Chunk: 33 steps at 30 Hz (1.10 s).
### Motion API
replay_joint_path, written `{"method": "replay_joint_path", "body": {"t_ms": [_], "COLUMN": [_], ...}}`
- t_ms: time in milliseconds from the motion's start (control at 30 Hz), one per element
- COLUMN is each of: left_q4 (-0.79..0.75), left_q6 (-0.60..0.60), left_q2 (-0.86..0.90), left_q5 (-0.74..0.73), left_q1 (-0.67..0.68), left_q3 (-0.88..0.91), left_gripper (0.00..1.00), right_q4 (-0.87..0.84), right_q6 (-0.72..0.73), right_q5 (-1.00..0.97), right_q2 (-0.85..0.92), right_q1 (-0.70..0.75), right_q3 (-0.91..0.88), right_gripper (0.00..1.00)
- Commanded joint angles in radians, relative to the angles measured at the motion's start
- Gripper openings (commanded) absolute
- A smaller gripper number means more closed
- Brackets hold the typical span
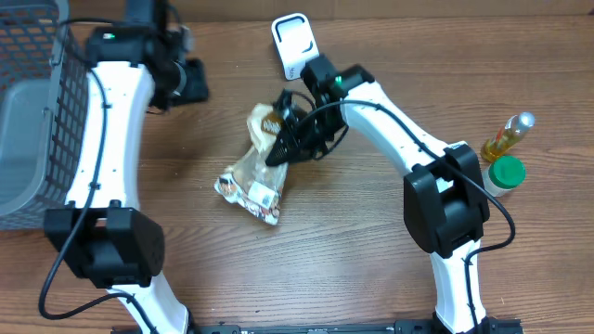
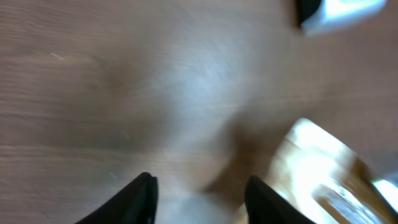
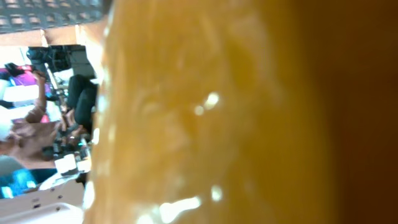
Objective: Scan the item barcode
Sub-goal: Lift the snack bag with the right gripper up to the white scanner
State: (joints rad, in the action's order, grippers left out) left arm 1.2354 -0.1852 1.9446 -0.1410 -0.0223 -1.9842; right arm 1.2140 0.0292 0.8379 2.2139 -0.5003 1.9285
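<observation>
The snack packet [image 1: 252, 172] is held up above the desk [image 1: 353, 269] a little way in front of the scanner [image 1: 292, 42], on the robot's side of it and nearly in line with its white face. The right tool [image 1: 283, 144] is clamped on the packet's end nearest the scanner. Its wrist camera shows mostly glossy orange-yellow wrapper, which fits a tight hold. I take that grip as chosen so the packet can be swung up to the scanner with little travel. A pale label at the end farthest from the scanner may carry the barcode, but it is too small to be sure. The left tool [image 1: 192, 82] hangs to the left of the scanner, apart from the packet. Its 2 fingers are spread with only bare wood between them, so it looks clear though still moving, leaving the packet to the other arm. A wire basket [image 1: 37, 102] sits farther left of the scanner. A bottle [image 1: 509, 137] and a green-lidded jar [image 1: 506, 174] stand well to the scanner's right, out of the working path.
</observation>
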Motion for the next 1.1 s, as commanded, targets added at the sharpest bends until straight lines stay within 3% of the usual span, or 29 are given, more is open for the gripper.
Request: {"method": "replay_joint_path", "body": {"t_ms": [0, 67, 100, 133, 300, 533, 933, 1067], "left_q4": [-0.049, -0.076, -0.090, -0.102, -0.103, -0.103, -0.103, -0.103], "left_q6": [-0.037, -0.036, -0.036, -0.036, -0.036, -0.036, -0.036, -0.036], "left_q2": [-0.009, -0.007, -0.005, -0.003, -0.003, -0.003, -0.003, -0.003], "left_q5": [0.048, 0.048, 0.049, 0.063, 0.079, 0.078, 0.078, 0.078], "left_q1": [-0.067, -0.097, -0.114, -0.137, -0.174, -0.171, -0.171, -0.171], "left_q3": [-0.016, -0.016, -0.016, -0.015, -0.015, -0.015, -0.015, -0.015], "left_gripper": [0.56, 0.59, 0.65, 1.00, 1.00, 0.99, 1.00, 1.00], "right_q4": [0.045, 0.077, 0.088, 0.091, 0.018, -0.264, -0.531, -0.618], "right_q6": [-0.055, -0.080, -0.094, -0.106, -0.117, -0.121, -0.571, -0.648], "right_q5": [-0.081, -0.122, -0.149, -0.183, -0.235, -0.538, -0.785, -0.882], "right_q2": [-0.079, -0.079, -0.079, -0.079, -0.079, -0.078, -0.024, 0.026], "right_q1": [-0.008, -0.008, -0.008, -0.009, -0.010, -0.010, -0.011, -0.011], "right_q3": [0.165, 0.237, 0.277, 0.321, 0.372, 0.373, 0.361, 0.361], "right_gripper": [0.04, 0.04, 0.04, 0.04, 0.04, 0.04, 0.04, 0.04]}}
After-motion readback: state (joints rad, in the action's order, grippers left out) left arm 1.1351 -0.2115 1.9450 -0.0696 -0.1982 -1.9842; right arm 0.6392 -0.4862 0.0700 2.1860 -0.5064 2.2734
